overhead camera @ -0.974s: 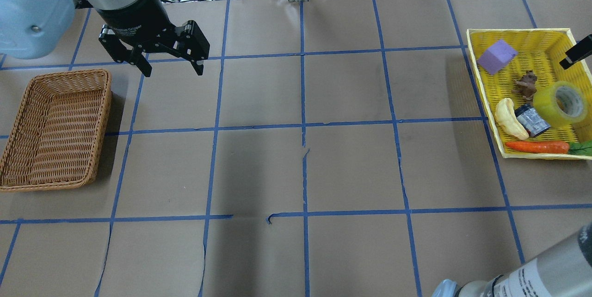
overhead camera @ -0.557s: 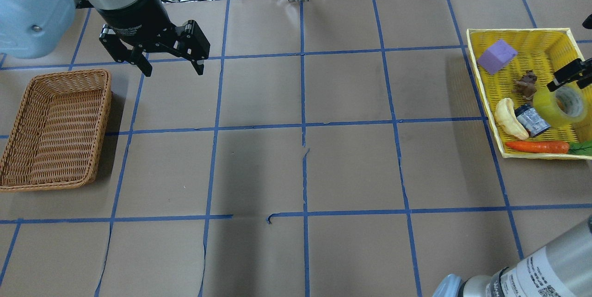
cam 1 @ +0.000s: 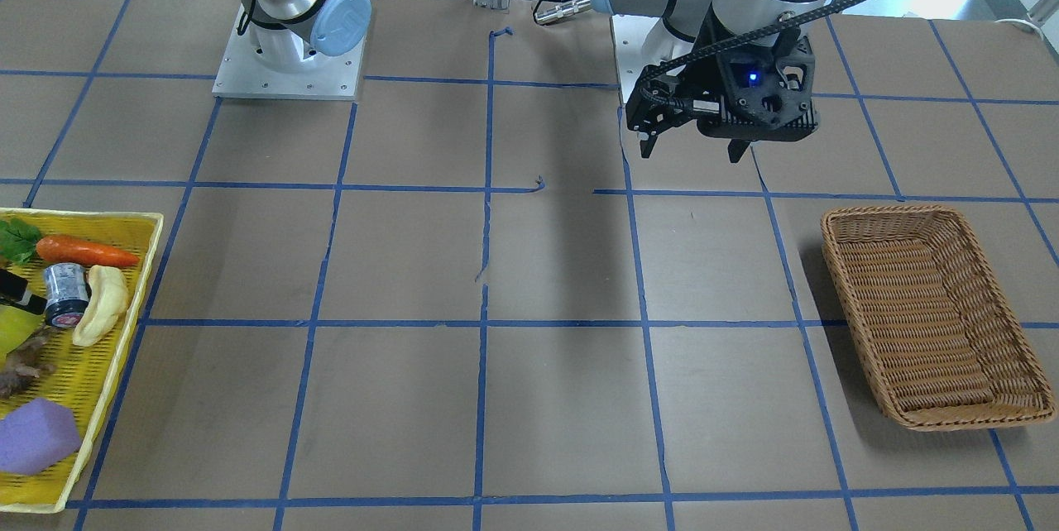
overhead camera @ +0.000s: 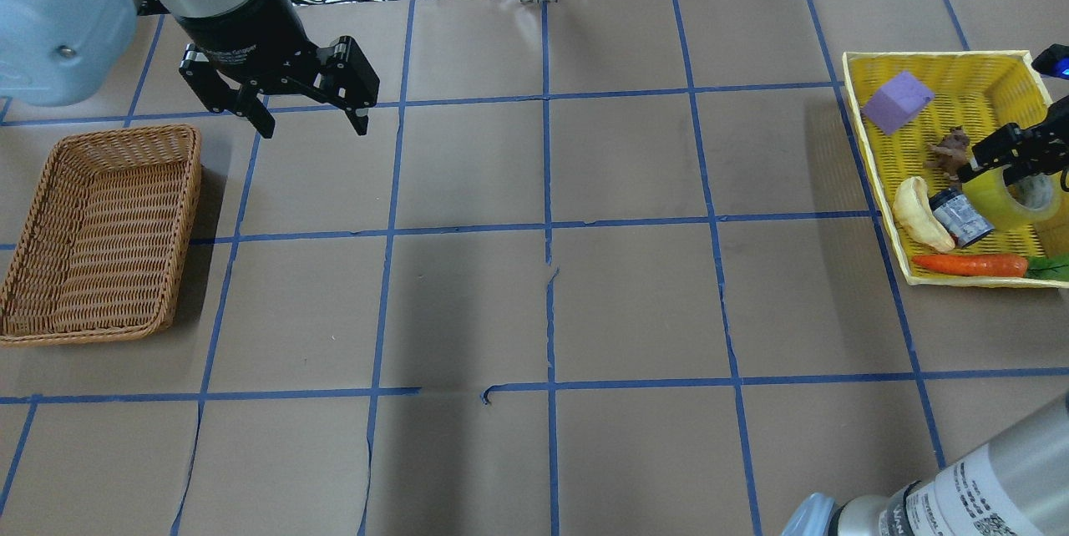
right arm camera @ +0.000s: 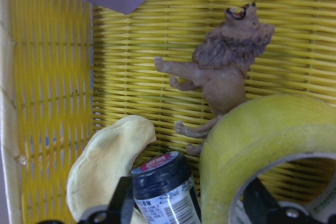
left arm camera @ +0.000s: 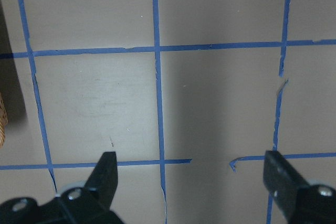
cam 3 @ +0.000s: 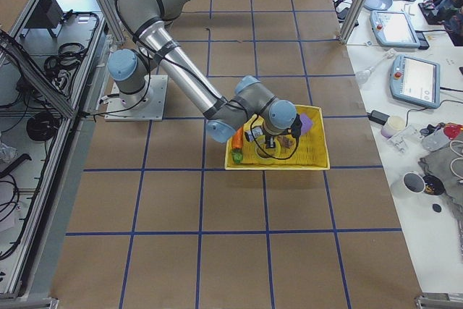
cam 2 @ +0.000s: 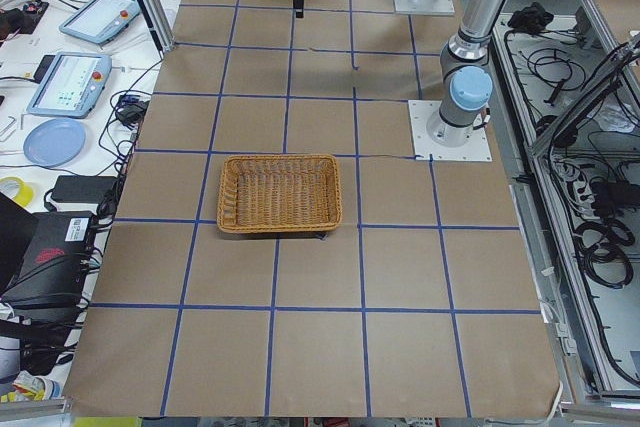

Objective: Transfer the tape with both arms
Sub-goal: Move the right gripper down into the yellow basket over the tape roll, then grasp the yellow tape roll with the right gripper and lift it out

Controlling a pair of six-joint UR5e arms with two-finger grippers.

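Note:
The tape, a thick yellow translucent roll, lies in the yellow basket at the right, next to a small can. My right gripper is open and low over it. In the right wrist view one finger sits at the can's left edge, and the other finger sits inside the core. The tape also shows at the left edge of the front-facing view. My left gripper is open and empty, above the table beyond the wicker basket.
The yellow basket also holds a purple block, a brown lion toy, a pale banana toy and a carrot. The wicker basket has nothing in it. Blue tape lines mark a grid on the brown table.
My right gripper has moved from the far edge of the yellow basket down onto the tape, with its fingers now astride the roll's wall. The left arm has not moved.

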